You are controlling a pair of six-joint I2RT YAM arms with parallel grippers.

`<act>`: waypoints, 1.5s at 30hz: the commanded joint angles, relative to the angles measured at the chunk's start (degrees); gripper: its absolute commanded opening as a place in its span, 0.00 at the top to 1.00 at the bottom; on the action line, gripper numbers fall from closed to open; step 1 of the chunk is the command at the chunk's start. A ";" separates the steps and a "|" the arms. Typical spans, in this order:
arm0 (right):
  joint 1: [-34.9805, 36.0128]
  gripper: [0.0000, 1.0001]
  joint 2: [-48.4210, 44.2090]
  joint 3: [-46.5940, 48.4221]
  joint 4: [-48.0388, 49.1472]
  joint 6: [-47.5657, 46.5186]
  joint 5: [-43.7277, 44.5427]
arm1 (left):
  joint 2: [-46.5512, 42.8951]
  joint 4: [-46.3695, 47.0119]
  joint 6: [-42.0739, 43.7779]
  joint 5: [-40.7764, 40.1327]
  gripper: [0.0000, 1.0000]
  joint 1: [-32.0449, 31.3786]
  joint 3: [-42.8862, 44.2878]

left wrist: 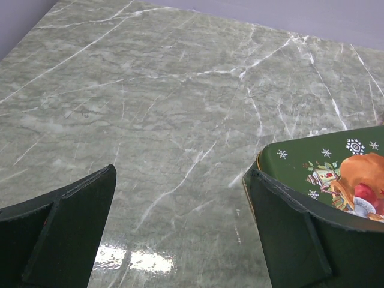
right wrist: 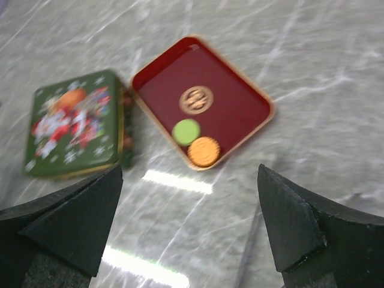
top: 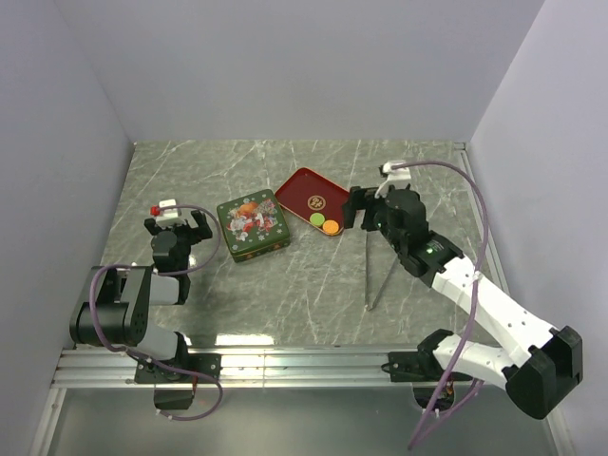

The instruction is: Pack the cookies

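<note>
These cookies (right wrist: 203,151) at the tray's (right wrist: 240,90) 6 o'clock corner look light, brittle; pinch rims gently; left gripper (left wrist: 180,228), right gripper (right wrist: 189,234) gape empty

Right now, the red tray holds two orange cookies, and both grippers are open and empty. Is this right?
Not quite. The red tray holds one green cookie and one orange cookie, not two orange ones; the right wrist view shows this. The left gripper and the right gripper are open and empty, as you say.
</note>
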 commanded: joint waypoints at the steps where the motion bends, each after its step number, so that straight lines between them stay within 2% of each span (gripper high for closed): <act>1: -2.99 0.00 -2.17 -6.14 8.74 -1.11 5.98 | -0.58 2.89 0.46 1.23 0.00 0.21 0.35; 5: -6.07 0.00 -6.12 -14.49 22.86 -2.17 6.60 | -0.49 2.97 0.46 1.23 0.01 0.21 0.35; 10: -11.77 0.00 -8.06 -24.17 31.24 -2.70 8.45 | -0.66 2.97 0.55 1.23 0.01 0.21 0.44; 16: -17.76 0.00 -9.29 -36.04 49.06 -4.98 11.26 | -0.66 3.06 0.46 1.31 0.01 0.21 0.35; 19: -20.92 0.00 -7.19 -38.34 51.81 -5.60 11.70 | -0.58 3.06 0.46 1.23 0.01 0.21 0.35; 25: -24.27 0.00 0.28 -40.36 61.03 -6.83 7.05 | -0.58 2.89 0.46 1.23 0.00 0.21 0.35; 30: -25.93 0.00 5.73 -38.17 64.90 -10.08 3.45 | -0.66 2.97 0.55 1.31 0.00 0.21 0.35; 36: -30.24 0.00 11.09 -39.93 72.29 -7.10 0.20 | -0.66 2.97 0.46 1.31 0.00 0.21 0.26; 38: -30.51 0.00 13.81 -40.11 75.09 -9.01 -1.91 | -0.58 2.97 0.46 1.23 0.00 0.21 0.35; 45: -30.51 0.00 13.73 -38.61 72.30 -11.66 -7.99 | -0.66 2.89 0.46 1.23 0.00 0.21 0.35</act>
